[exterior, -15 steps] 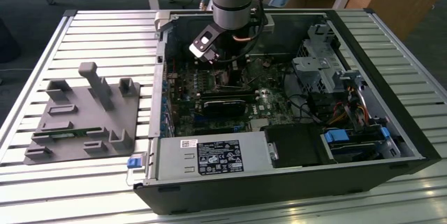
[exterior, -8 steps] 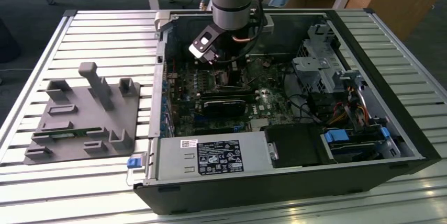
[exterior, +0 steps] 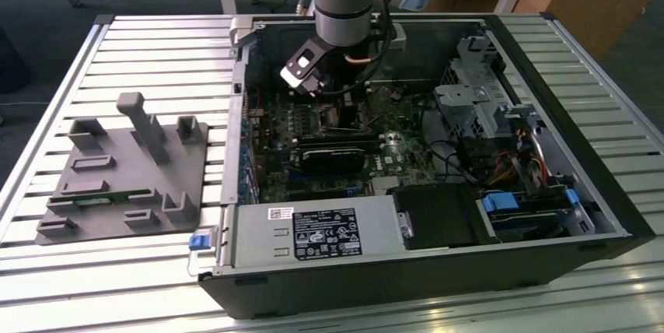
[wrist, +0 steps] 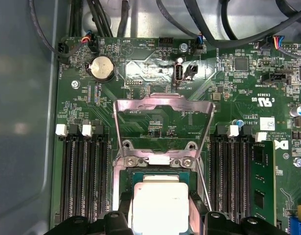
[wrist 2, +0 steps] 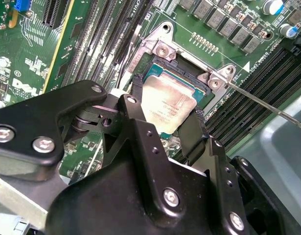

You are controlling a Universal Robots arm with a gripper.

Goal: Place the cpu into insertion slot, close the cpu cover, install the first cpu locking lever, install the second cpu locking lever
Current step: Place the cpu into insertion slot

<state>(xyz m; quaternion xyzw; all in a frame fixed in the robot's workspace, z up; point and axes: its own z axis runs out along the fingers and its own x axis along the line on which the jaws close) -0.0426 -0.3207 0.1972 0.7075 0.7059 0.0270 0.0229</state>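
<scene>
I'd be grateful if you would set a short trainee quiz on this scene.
1. True or false: the cpu cover is closed over the cpu.
2. The jaws of the gripper flank: A the cpu, B a screwdriver, C a fan.
3. In the exterior view, the grey fixture lies on which side of the computer case?
Key: 1 false; 2 A; 3 the exterior view's left.

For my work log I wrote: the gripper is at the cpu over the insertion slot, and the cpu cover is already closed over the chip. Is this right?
One point is wrong. The cpu cover is not closed: it stands open, swung back from the insertion slot, as the first wrist view shows. The rest holds: the gripper is at the cpu over the slot.
</scene>
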